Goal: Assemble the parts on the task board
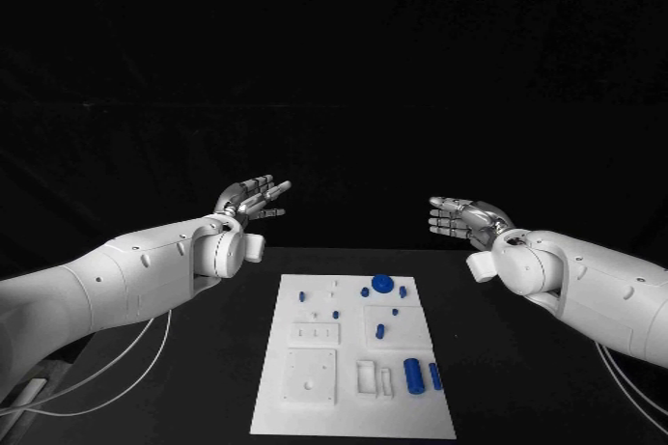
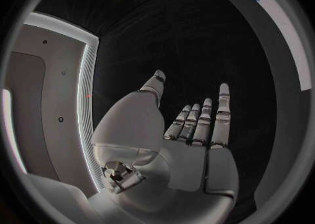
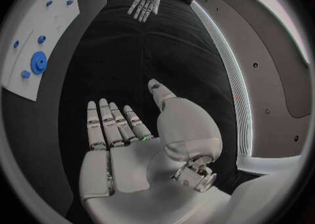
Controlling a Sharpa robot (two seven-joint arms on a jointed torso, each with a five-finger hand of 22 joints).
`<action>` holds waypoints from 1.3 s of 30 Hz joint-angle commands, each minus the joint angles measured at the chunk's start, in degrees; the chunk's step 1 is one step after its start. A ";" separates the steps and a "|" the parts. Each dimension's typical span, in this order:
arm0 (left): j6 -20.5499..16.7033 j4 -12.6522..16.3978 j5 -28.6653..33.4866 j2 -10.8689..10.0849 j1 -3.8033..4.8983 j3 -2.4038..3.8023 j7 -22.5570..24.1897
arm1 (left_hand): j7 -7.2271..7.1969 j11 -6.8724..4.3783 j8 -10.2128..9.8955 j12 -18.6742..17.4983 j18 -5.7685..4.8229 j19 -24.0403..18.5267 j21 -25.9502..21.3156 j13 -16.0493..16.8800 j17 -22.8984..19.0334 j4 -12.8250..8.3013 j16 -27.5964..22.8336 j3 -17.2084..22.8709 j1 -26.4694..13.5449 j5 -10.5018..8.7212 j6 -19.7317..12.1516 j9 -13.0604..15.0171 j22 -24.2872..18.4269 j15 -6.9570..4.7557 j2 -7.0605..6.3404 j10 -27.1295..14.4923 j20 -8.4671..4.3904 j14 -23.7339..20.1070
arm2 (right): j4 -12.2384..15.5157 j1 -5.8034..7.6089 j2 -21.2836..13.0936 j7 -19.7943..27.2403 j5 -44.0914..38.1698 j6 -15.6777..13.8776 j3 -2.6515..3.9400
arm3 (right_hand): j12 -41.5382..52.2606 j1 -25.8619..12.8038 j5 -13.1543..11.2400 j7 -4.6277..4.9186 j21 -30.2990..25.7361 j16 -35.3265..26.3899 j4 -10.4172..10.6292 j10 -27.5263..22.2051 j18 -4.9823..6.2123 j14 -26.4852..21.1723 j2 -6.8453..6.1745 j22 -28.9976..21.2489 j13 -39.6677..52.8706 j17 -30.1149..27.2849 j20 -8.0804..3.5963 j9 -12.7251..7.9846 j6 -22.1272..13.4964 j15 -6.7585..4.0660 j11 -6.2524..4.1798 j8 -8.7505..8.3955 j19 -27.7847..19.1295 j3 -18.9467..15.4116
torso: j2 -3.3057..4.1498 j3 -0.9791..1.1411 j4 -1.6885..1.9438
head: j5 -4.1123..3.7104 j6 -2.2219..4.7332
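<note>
A black worktop [image 1: 515, 368] lies under a dark backdrop. In its middle sits the white task board [image 1: 353, 406], long side running away from the robot. Blue parts lie on it: a round disc [image 1: 381, 284] near the far edge, small pegs [image 1: 403, 292] beside it, and two longer cylinders [image 1: 413, 375] toward the near right. Well apart from the board, beyond its far end, the left robot hand [image 1: 252, 199] and right robot hand [image 1: 462, 218] hover with fingers spread, palms facing the robot, holding nothing.

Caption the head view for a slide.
Both hands, left hand and right hand, held open above the table beyond the task board, with blue parts lying on it.
</note>
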 commanded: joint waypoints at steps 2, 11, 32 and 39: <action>0.74 0.02 0.06 0.19 0.15 0.05 0.87 | -0.09 -0.05 0.22 0.37 0.53 0.39 0.05 0.07 0.05 -0.22 0.16 0.17 0.19 0.19 0.29 0.10 0.07 -0.10 -0.23 -0.18 0.08 -0.28 | 0.07 -0.01 0.07 0.75 0.26 0.57 0.05 | 0.26 0.54 0.19 3.24 0.22 0.32 -0.37 0.50 -0.13 0.39 0.03 0.05 0.09 0.07 -0.06 0.09 0.38 -0.08 0.05 0.22 0.35 0.02 | -0.04 0.02 -0.06 | -0.02 0.12; 0.77 -0.08 0.06 0.31 0.15 0.05 0.87 | -0.09 -0.05 0.22 0.37 0.53 0.39 0.05 0.07 0.05 -0.22 0.16 0.17 0.19 0.19 0.29 0.10 0.07 -0.10 -0.23 -0.18 0.08 -0.28 | 0.07 -0.01 0.00 0.76 0.26 0.56 0.05 | 0.26 0.54 0.19 3.24 0.22 0.32 -0.37 0.50 -0.13 0.39 0.03 0.05 0.09 0.07 -0.06 0.09 0.38 -0.08 0.05 0.22 0.35 0.02 | -0.01 0.04 -0.04 | -0.15 0.12; 0.79 -0.11 0.06 0.33 0.15 0.05 0.89 | -0.09 -0.05 0.22 0.37 0.53 0.39 0.05 0.07 0.05 -0.22 0.16 0.17 0.19 0.19 0.29 0.10 0.07 -0.10 -0.23 -0.18 0.08 -0.28 | 0.04 -0.01 0.04 0.78 0.26 0.58 0.05 | 0.26 0.54 0.19 3.24 0.22 0.32 -0.37 0.50 -0.13 0.39 0.03 0.05 0.09 0.07 -0.06 0.09 0.38 -0.08 0.05 0.22 0.35 0.02 | 0.00 -0.01 0.00 | -0.04 0.03; 0.77 -0.12 0.06 0.31 0.15 0.05 0.88 | -0.09 -0.05 0.22 0.37 0.53 0.39 0.05 0.07 0.05 -0.22 0.16 0.17 0.19 0.19 0.29 0.10 0.07 -0.10 -0.23 -0.18 0.08 -0.28 | 0.00 -0.02 0.06 0.78 0.26 0.60 0.05 | 0.26 0.54 0.19 3.24 0.22 0.32 -0.37 0.50 -0.13 0.39 0.03 0.05 0.09 0.07 -0.06 0.09 0.38 -0.08 0.05 0.22 0.35 0.02 | -0.04 -0.01 -0.02 | 0.04 0.04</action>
